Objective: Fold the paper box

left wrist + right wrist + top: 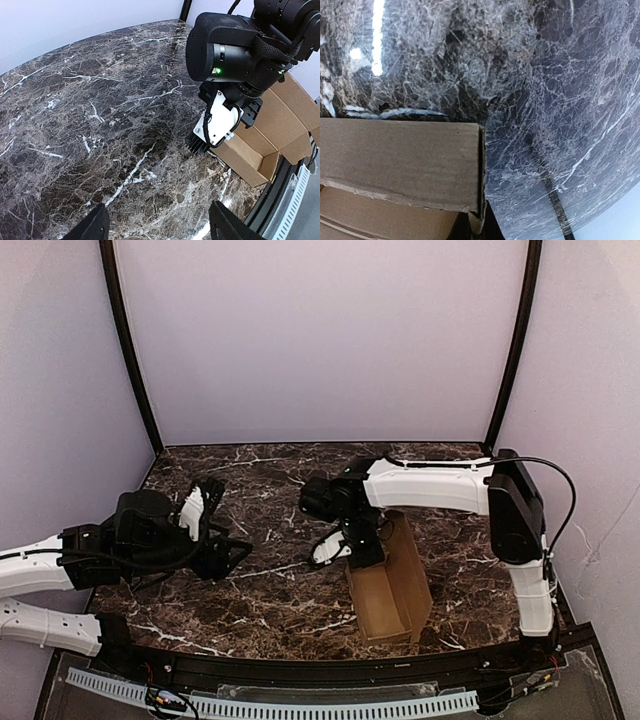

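The paper box (395,585) is brown cardboard, partly folded into an open trough with upright walls, standing on the marble table at the near right. My right gripper (366,552) reaches down onto its far left wall. In the right wrist view a doubled wall edge of the box (395,160) runs between the dark jaws of the right gripper (479,226), which is shut on it. My left gripper (224,527) hovers at the left, open and holding nothing. Its fingertips (95,227) frame bare marble in the left wrist view, with the box (280,125) off to the right.
The dark marble table (270,590) has a black rim along its near edge (300,672). Pale walls and two black corner posts (130,350) close in the back and sides. The right arm's white link (430,485) spans above the table behind the box.
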Controlling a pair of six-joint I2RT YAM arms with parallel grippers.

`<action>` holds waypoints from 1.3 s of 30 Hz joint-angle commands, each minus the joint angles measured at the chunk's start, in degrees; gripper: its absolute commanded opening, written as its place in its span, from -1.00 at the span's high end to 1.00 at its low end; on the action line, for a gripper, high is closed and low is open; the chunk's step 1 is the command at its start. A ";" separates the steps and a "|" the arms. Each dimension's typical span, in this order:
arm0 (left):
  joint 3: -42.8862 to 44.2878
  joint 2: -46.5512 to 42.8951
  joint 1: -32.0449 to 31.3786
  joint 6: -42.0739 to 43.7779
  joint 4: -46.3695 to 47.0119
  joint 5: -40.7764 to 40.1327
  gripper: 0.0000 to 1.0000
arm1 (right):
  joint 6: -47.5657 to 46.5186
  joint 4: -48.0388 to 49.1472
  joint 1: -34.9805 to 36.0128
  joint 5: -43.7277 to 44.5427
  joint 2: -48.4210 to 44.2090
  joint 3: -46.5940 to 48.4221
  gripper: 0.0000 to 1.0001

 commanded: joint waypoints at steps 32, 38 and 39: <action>9.94 22.12 0.33 3.97 5.41 7.92 -0.43 | 13.75 33.74 -1.97 12.61 -38.07 -16.72 -0.31; 18.48 35.37 0.42 6.39 7.68 15.46 -0.47 | 21.36 38.89 -4.80 10.51 -48.45 -24.95 -0.57; 21.15 38.49 0.38 6.69 7.41 17.32 -0.47 | 22.33 39.03 -5.23 10.49 -49.34 -26.28 -0.58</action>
